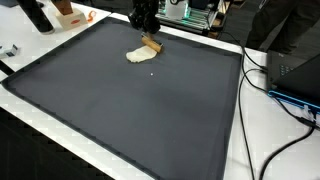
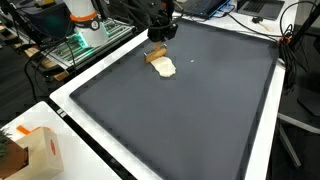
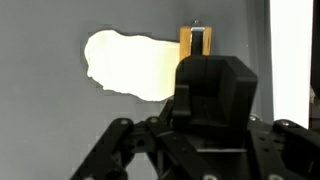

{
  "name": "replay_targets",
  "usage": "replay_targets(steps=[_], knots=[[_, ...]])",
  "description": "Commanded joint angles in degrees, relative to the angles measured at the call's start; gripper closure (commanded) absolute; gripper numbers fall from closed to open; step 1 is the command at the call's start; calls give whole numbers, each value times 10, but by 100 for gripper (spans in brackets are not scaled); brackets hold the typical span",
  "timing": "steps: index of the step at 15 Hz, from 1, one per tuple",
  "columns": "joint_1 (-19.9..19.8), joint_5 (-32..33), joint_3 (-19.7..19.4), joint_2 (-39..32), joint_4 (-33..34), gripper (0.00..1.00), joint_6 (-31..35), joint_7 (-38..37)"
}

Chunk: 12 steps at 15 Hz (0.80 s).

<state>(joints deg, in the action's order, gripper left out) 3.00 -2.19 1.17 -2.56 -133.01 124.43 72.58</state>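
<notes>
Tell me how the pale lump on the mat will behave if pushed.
The pale lump lies flat with a ragged outline, so it is probably soft and floppy, sagging when lifted. It looks thin, so likely light. On the dark mat it would probably drag or bunch rather than roll.

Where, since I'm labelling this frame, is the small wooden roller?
In both exterior views the wooden roller lies on the mat near its robot-side edge, right beside the cream patch, beneath the end effector; the wrist view shows it top centre.

Small tan wooden roller (image 1: 152, 45) on dark grey mat (image 1: 120, 110), touching a flat, irregular cream-white patch (image 1: 138, 56) beside it
</notes>
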Motion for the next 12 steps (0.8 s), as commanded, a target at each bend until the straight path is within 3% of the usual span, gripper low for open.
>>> replay_targets(steps=[1,8,12], knots=[[-13,-5,0,4,-8,76,-16,9],[-34,-39,-15,54,-5,76,-60,-9],[-41,-65,-29,98,4,76,-69,-59]])
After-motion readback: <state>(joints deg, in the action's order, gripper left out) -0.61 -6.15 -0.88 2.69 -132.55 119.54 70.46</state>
